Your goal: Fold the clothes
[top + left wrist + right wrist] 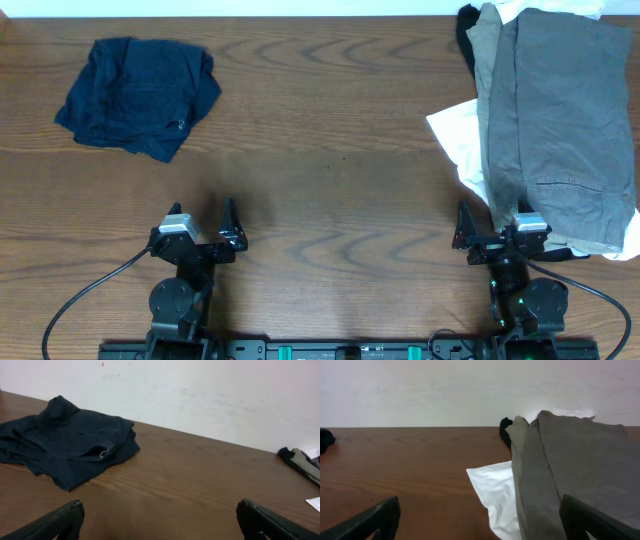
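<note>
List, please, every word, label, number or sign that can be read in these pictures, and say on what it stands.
No text can be read in any view.
The small pale tag on the navy garment: too small to read.
The grey garment, the white garment and the table: no print shows on them.

1. counter (330, 150): brown wood grain, filling my overhead view edge to edge.
2. wall (210, 395): plain white, rising at the counter's far edge before me.
3. orange speck (102, 364): small, high on that wall.
</note>
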